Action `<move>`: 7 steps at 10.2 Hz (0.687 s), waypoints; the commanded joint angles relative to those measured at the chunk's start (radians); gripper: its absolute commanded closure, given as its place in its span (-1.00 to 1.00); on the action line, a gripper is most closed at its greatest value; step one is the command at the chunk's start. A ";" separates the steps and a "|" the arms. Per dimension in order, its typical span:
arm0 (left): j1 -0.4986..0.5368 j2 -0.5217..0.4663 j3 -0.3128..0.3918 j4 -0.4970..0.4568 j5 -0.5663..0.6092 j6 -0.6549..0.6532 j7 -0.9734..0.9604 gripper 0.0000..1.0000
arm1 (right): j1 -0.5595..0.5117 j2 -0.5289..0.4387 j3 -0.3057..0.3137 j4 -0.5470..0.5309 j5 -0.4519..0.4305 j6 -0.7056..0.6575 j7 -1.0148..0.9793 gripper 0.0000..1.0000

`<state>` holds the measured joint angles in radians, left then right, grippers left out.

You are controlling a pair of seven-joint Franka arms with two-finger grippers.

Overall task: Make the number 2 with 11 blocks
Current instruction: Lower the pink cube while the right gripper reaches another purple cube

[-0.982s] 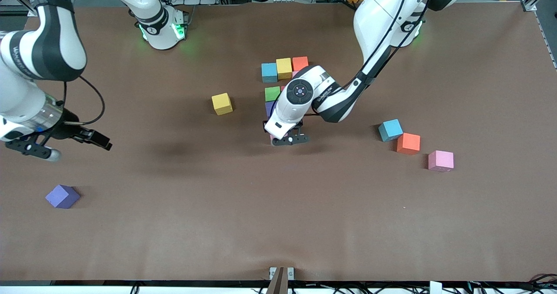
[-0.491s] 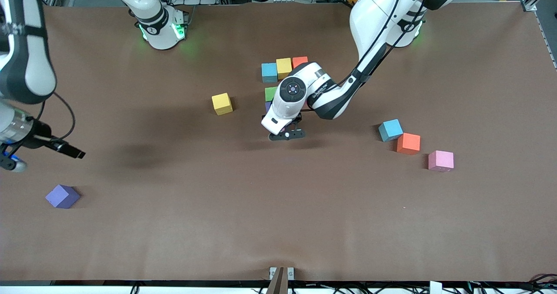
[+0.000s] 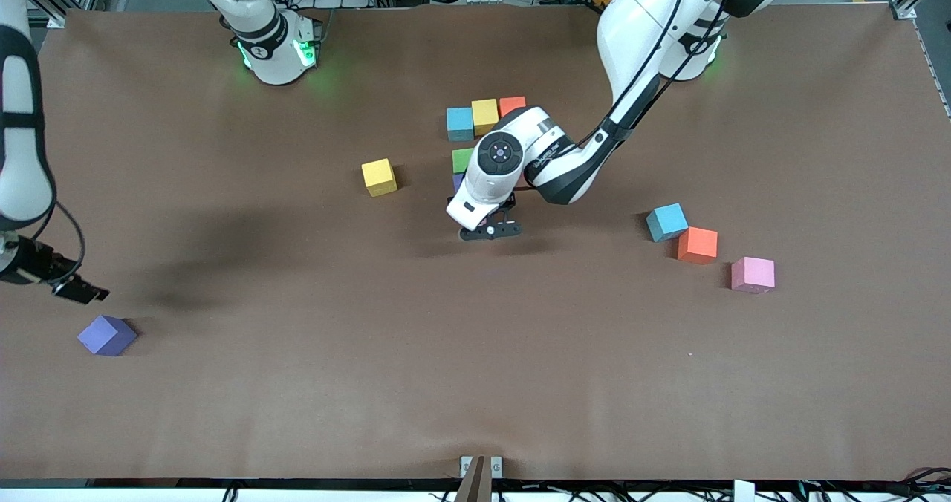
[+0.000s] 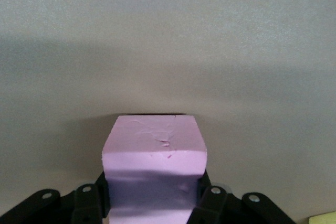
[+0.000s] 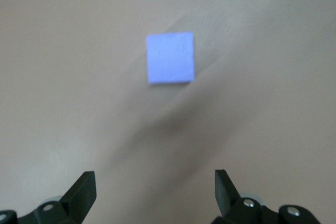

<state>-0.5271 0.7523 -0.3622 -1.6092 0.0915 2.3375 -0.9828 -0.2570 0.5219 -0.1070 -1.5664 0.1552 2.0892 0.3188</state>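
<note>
Brown matte tabletop fills the scene, with both arm bases standing along its farthest edge from the front camera. Near the table's middle sits the partial number 2: a row of blue block, yellow block and red block touching side by side, then a green block nearer the camera and a sliver of purple just nearer still; the rest of the figure is hidden under the left arm's wrist. Left gripper is low at the near end of this cluster, its fingers pinching a pink block by two opposite sides, the block seemingly resting on the table. A loose yellow block lies beside the cluster toward the right arm's end. Toward the left arm's end, a second blue block and an orange block touch at a corner, with another pink block near them, slightly closer to the camera. Well apart, at the right arm's end, lies a lone purple block. Right gripper hangs above the table close to that purple block, fingers spread wide and holding nothing; only part of it shows in the front view.
</note>
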 commanded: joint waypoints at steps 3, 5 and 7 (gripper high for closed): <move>-0.008 0.005 0.006 0.015 -0.007 -0.014 0.006 0.68 | -0.030 0.206 0.004 0.244 -0.005 -0.012 0.052 -1.00; -0.010 0.012 0.006 0.017 -0.009 -0.014 -0.005 0.68 | -0.021 0.263 -0.011 0.296 -0.086 0.033 0.008 -1.00; -0.017 0.015 0.006 0.018 -0.012 -0.014 -0.008 0.69 | -0.021 0.299 -0.014 0.304 -0.088 0.100 -0.029 -1.00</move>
<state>-0.5304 0.7603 -0.3623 -1.6081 0.0916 2.3372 -0.9822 -0.2727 0.7716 -0.1202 -1.3195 0.0847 2.1709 0.3190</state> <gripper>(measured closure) 0.388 0.000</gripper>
